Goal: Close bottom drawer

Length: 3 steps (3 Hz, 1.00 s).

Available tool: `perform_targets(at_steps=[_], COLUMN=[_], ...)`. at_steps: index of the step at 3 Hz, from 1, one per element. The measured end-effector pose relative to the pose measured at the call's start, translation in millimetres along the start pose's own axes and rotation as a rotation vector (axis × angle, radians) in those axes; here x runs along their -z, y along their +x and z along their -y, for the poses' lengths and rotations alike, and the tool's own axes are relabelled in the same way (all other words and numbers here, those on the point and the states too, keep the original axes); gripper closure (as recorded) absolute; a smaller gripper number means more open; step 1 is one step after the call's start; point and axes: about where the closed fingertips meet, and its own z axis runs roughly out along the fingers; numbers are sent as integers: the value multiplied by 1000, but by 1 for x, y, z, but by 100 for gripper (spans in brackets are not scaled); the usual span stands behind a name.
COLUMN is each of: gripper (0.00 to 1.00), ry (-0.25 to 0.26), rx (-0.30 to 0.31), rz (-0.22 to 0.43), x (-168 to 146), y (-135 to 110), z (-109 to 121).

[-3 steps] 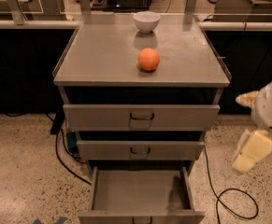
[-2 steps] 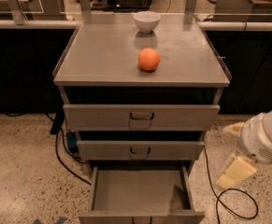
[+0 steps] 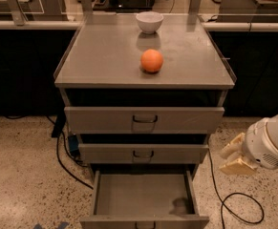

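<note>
Grey metal bottom drawer point(image 3: 143, 197) is seen pulled out at bottom centre of the frame, with its front cut off by the lower edge. Mid-sized grey drawer point(image 3: 143, 153) and widest grey drawer point(image 3: 144, 119) are stacked above it. Cream two-finger end effector point(image 3: 223, 161) is held at lower right, apart from the open drawer, with its fingers spread and nothing gripped. Round orange fruit point(image 3: 152, 60) and small white bowl point(image 3: 149, 22) are set on the grey metal table point(image 3: 105, 56), upper centre.

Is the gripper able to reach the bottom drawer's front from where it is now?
Probably yes: the gripper hangs beside the open bottom drawer, and only floor and a cable lie between them.
</note>
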Motion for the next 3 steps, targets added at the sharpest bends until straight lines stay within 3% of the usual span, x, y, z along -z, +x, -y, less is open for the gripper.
perform_targets(at_steps=[1,2,3], gripper=[86,100,100], ry=[0,0,-26], rx=[0,0,-38], rz=[0,0,26], x=[0,0,-16], y=[0,0,8], z=[0,0,-11])
